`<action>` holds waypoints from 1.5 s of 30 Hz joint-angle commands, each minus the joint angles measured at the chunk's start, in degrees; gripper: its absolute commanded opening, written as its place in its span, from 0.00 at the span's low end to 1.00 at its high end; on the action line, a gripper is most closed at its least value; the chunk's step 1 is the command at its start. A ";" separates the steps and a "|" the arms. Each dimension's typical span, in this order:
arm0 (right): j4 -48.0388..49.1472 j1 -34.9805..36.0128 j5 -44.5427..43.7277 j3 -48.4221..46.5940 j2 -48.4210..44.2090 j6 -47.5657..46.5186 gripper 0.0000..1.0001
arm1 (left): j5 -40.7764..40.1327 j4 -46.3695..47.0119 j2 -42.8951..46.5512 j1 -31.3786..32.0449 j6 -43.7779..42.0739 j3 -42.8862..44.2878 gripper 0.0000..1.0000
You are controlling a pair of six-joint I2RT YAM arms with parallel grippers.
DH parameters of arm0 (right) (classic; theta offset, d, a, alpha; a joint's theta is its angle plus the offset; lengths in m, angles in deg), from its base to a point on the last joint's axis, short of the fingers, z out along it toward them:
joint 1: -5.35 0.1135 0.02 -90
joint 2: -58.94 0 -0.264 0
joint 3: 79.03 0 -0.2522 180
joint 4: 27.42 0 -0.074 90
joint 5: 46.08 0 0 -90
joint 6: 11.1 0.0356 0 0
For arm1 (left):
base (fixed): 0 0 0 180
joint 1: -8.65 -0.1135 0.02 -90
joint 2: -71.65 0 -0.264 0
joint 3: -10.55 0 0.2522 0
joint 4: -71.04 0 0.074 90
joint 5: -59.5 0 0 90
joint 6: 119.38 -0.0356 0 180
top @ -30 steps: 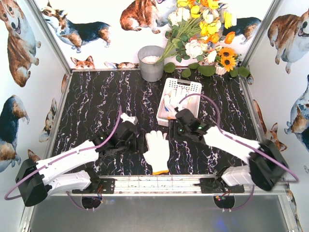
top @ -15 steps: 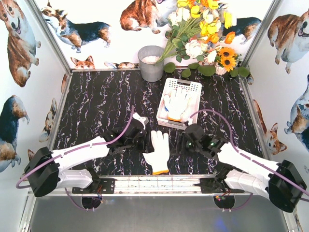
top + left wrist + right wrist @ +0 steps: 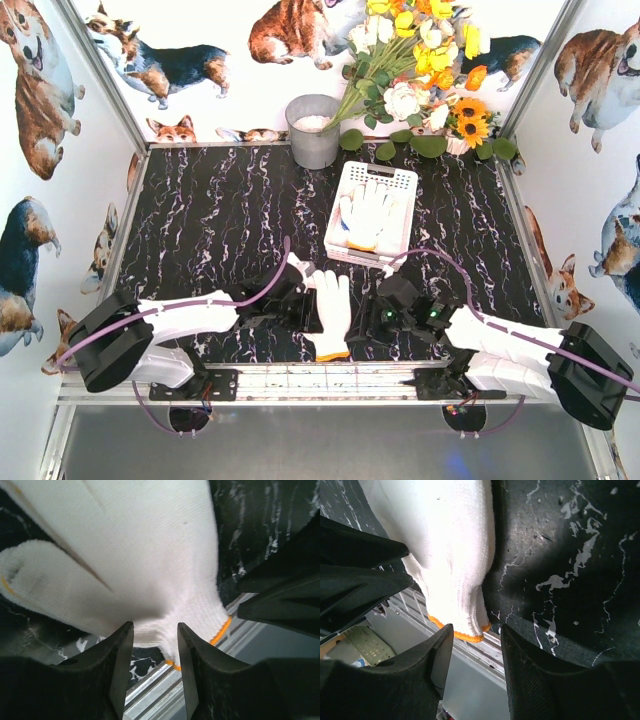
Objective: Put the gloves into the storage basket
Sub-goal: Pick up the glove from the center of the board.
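A white glove (image 3: 332,310) with an orange cuff lies flat near the table's front edge, fingers pointing away. My left gripper (image 3: 303,303) is at its left edge. In the left wrist view the two fingers (image 3: 120,670) stand apart at the glove's edge just above the cuff, pinching nothing, so the left gripper (image 3: 155,630) is part open. My right gripper (image 3: 372,320) sits just right of the cuff. In the right wrist view it (image 3: 476,632) stands open, with the glove (image 3: 450,555) ahead of its tips and nothing between them. Another white glove (image 3: 368,212) lies inside the white storage basket (image 3: 378,170).
A grey metal bucket (image 3: 313,130) stands at the back, left of the basket. A bunch of flowers (image 3: 420,80) leans over the back right corner. A metal rail (image 3: 320,378) runs along the front edge, right under the glove's cuff. Patterned walls close in both sides.
My left gripper has moved right onto the glove and narrowed at its edge. My right arm has drawn back from the basket to the near edge beside the glove's cuff.
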 commanded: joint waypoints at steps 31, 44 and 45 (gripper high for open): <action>18.80 3.60 6.78 3.80 14.70 8.12 0.33 | -3.39 -0.35 0.57 0.35 1.96 -7.71 0.35; 16.50 3.58 6.62 2.23 9.79 9.05 0.07 | -10.27 -5.98 2.27 2.73 -1.34 -5.78 0.35; 15.68 3.61 6.77 1.90 9.55 8.93 0.05 | -11.50 -6.72 2.84 3.59 -1.94 -5.21 0.35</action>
